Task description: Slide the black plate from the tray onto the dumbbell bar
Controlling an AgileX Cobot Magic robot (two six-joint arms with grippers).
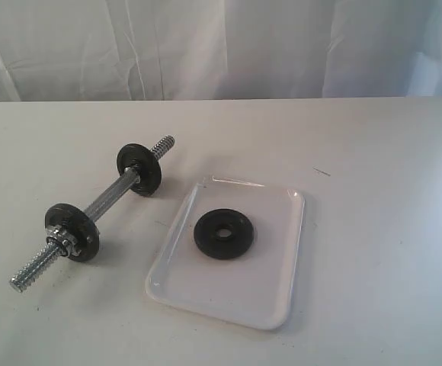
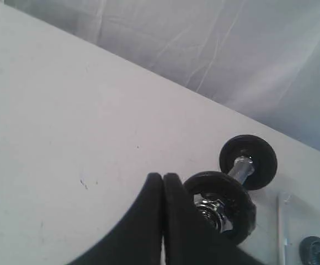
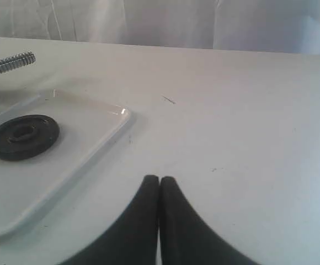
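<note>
The black plate (image 1: pixel 223 233) lies flat near the middle of the white tray (image 1: pixel 274 297), also seen in the right wrist view as the black plate (image 3: pixel 23 137) on the tray (image 3: pixel 94 141). To the tray's left lies the dumbbell bar (image 1: pixel 110 197), silver and threaded at both ends, carrying two other black discs (image 1: pixel 73 232) (image 1: pixel 139 169). Neither gripper shows in the exterior view. My left gripper (image 2: pixel 163 178) is shut on nothing, held in the air well short of the bar's near disc (image 2: pixel 226 205). My right gripper (image 3: pixel 159 180) is shut and empty over bare table, apart from the tray.
A white tabletop (image 1: pixel 373 191) holds everything, with a pale curtain (image 1: pixel 221 46) behind its far edge. A small dark mark (image 1: pixel 321 171) lies on the table beyond the tray. A silver nut (image 2: pixel 211 210) sits against the near disc.
</note>
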